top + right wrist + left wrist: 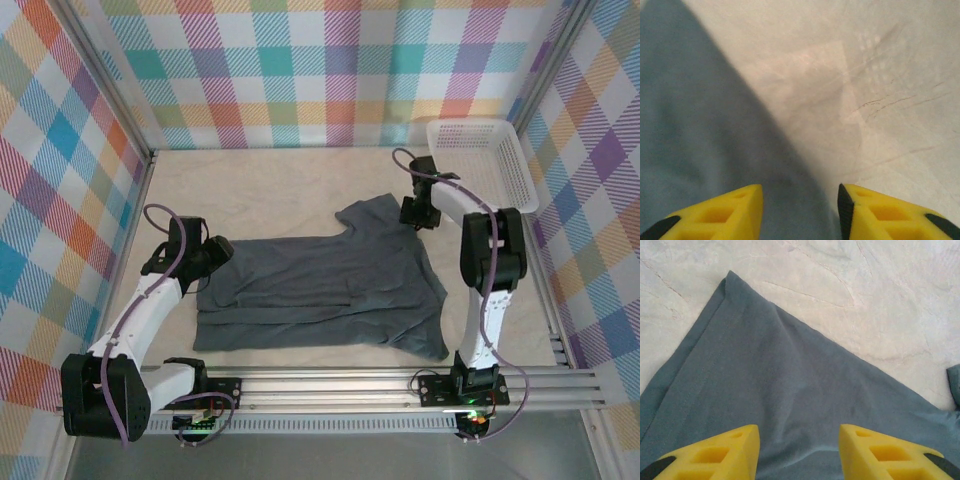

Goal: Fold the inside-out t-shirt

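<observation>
Squarely in the middle of the pale worktop (260,185) lies the inside-out t-shirt (320,285), dark slate-grey and mostly flat. Its near portion looks doubled over in layers, and one sleeve (365,212) juts toward the far side.

Your left end effector (207,258) is poised at the shirt's left edge. Its yellow fingers (725,450) are apart, with flat fabric beneath them and nothing pinched between. A hemmed corner (730,280) shows just ahead in the left wrist view.

Your right end effector (416,212) sits at the far right of the shirt, just beside the sleeve. Its jaws are likewise apart and empty, half over cloth and half over bare worktop. A white mesh basket (520,185) stands in the far right corner, apart from the shirt.

Expect the cloth to handle as light, thin and limp. It will likely drape, sag and wrinkle rather than hold a line, and a pinch may catch one layer or several.

Take hold at the hems and corners, where the stitched edge gives the fingers something firmer. Pinch low against the worktop and lift both sides together so the fold line falls straight. Dragging could bunch the layers already laid, so carry the fabric clear rather than slide it.
</observation>
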You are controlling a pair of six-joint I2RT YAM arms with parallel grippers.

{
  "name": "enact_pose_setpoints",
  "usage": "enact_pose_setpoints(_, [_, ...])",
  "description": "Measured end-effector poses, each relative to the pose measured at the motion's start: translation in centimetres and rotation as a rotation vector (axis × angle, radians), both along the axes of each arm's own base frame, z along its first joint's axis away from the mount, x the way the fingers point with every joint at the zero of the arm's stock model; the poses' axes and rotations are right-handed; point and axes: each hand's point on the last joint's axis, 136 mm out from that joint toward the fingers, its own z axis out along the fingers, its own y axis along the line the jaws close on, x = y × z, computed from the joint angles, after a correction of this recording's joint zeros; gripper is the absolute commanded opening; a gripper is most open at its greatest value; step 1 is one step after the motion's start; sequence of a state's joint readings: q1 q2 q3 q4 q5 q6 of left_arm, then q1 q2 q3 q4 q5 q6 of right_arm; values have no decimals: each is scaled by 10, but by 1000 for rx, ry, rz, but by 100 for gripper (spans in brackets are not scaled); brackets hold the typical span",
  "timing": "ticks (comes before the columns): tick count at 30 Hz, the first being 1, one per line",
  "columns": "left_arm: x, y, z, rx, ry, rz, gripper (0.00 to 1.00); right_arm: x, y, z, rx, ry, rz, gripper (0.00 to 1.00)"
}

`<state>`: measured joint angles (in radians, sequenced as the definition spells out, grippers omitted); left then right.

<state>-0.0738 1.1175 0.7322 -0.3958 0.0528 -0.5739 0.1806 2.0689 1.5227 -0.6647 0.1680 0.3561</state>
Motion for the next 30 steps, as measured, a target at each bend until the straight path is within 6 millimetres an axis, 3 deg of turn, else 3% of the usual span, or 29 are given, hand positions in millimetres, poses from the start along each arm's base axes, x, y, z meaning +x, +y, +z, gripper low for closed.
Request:
enact_pose_setpoints(2, [0, 0, 0, 3, 1, -2, 47, -7, -3, -12, -16, 43, -3, 42])
enact_pose_setpoints(5, [0, 0, 0, 4, 2, -2, 48, -8, -1, -10, -7, 40, 4, 17])
enact_pose_setpoints(8, [0, 3, -1, 14, 31, 8, 49, -11, 1, -12, 8, 49, 5, 0])
enact_pose_setpoints(10, [7, 8, -2, 29, 76, 27, 49, -11, 2, -11, 14, 49, 8, 0])
enact_pose_setpoints(14, [44, 31, -5, 75, 169, 101, 50, -12, 7, 3, 45, 28, 20, 0])
enact_pose_setpoints(20, [76, 54, -37, 88, 281, 157, 51, -28, 16, 73, 142, -145, 37, 0])
enact_pose_setpoints(22, [81, 56, -51, 87, 317, 154, 51, -32, 19, 85, 171, -173, 43, 0])
enact_pose_setpoints(26, [90, 54, -81, 73, 388, 134, 51, -32, 26, 78, 210, -152, 50, 0])
enact_pose_setpoints(30, [88, 56, -97, 76, 424, 123, 51, -36, 31, 63, 234, -107, 50, 0])
